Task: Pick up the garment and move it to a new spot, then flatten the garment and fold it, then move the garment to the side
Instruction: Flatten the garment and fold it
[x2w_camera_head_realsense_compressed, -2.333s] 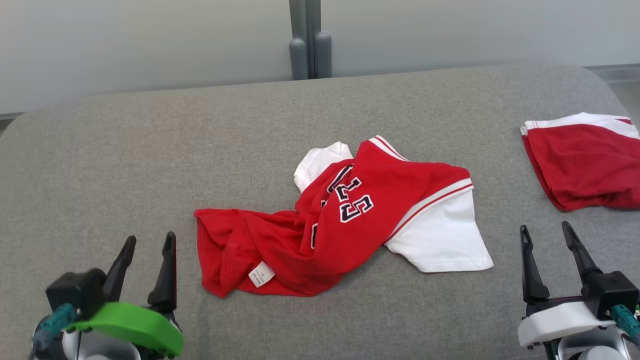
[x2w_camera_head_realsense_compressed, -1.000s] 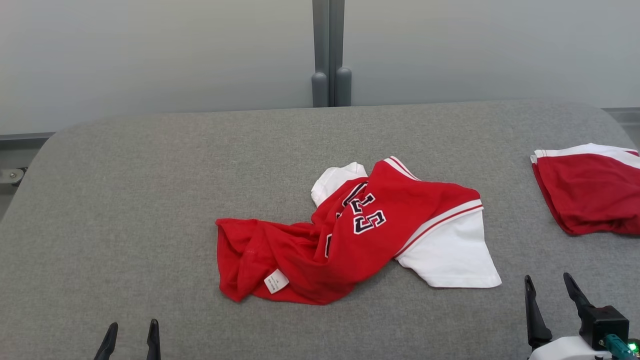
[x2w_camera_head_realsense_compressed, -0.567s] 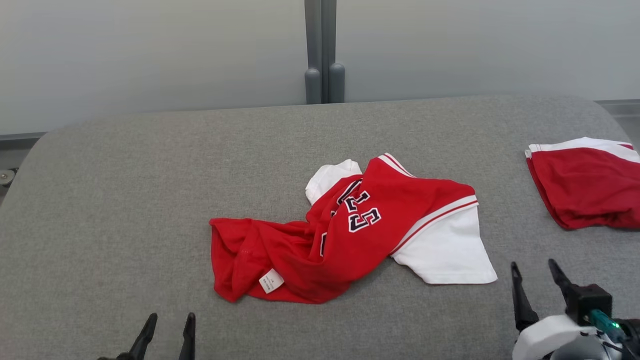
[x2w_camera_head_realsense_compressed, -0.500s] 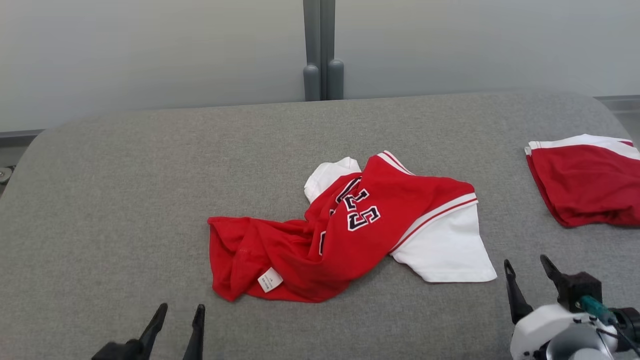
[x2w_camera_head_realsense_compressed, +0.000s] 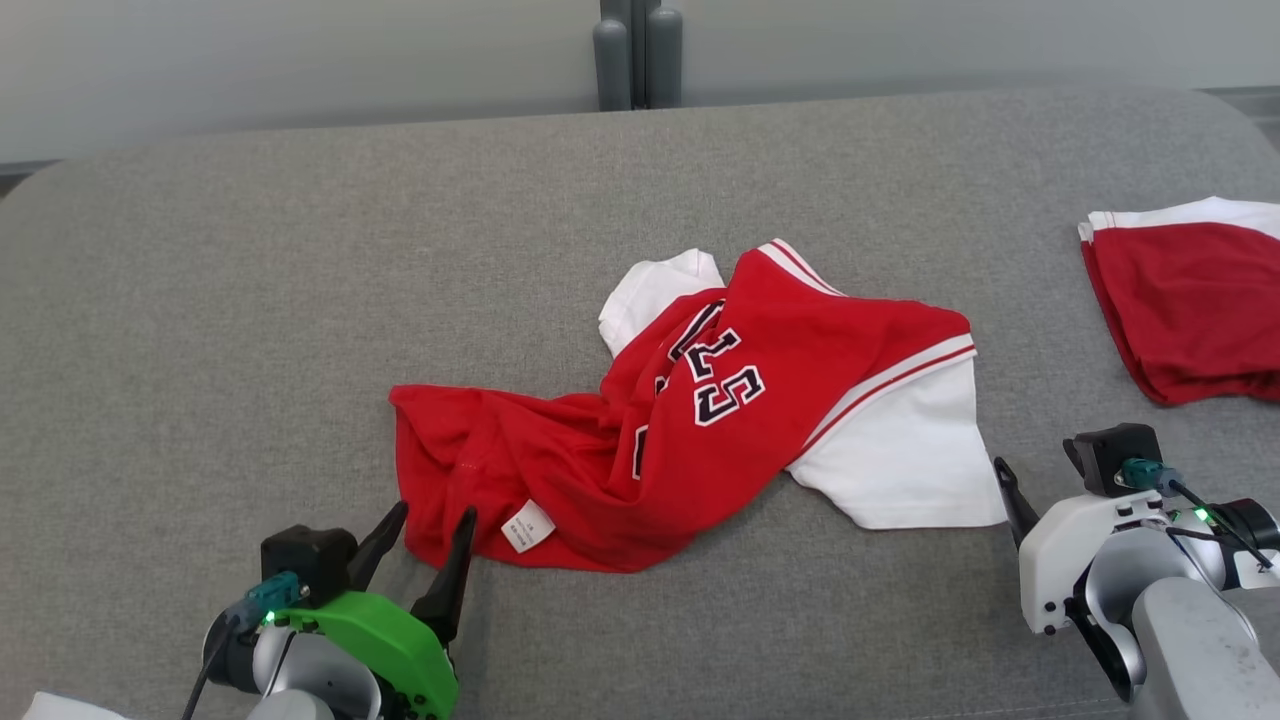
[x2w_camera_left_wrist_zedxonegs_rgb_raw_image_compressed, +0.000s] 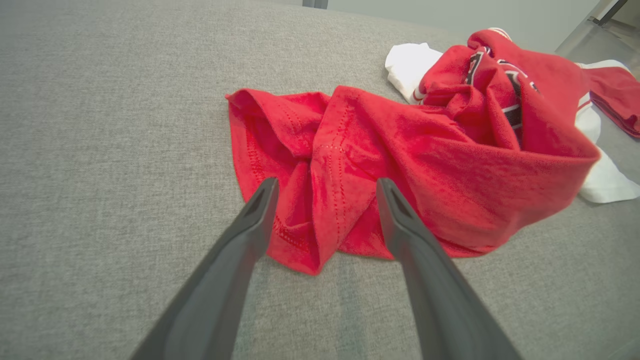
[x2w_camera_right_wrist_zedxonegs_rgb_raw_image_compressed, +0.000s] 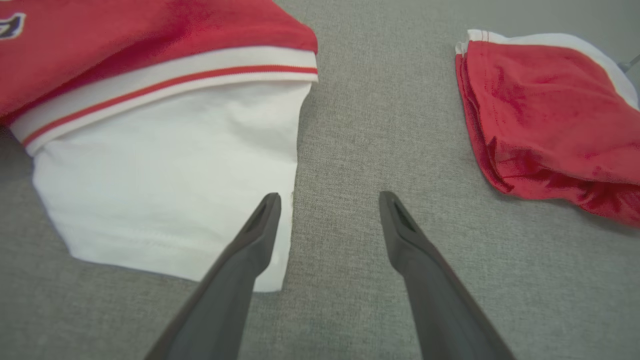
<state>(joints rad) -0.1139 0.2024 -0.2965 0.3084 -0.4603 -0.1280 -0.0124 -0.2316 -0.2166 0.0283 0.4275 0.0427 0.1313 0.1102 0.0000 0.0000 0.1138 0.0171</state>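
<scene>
Your garment (x2w_camera_head_realsense_compressed: 800, 370), a red jersey with white sleeves and a dark number (x2w_camera_head_realsense_compressed: 725, 380), lies crumpled at the middle of the grey surface (x2w_camera_head_realsense_compressed: 250, 300). Its red body is bunched toward your left, with a white tag (x2w_camera_head_realsense_compressed: 525, 527) showing at the near edge. One white sleeve (x2w_camera_head_realsense_compressed: 900, 470) is spread flat toward your right.

Left gripper (x2w_camera_head_realsense_compressed: 436, 510): fingers spread, holding nothing, tips at the near-left corner of the bunched red hem. In the left wrist view they straddle that fold. You can't tell whether they touch the cloth.

Right gripper (x2w_camera_right_wrist_zedxonegs_rgb_raw_image_compressed: 329, 195): fingers spread, holding nothing. In the right wrist view one finger sits over the sleeve's corner edge, the other over bare surface.

A second red-and-white garment (x2w_camera_head_realsense_compressed: 1190, 300) lies folded at the far right, well apart from the jersey.
</scene>
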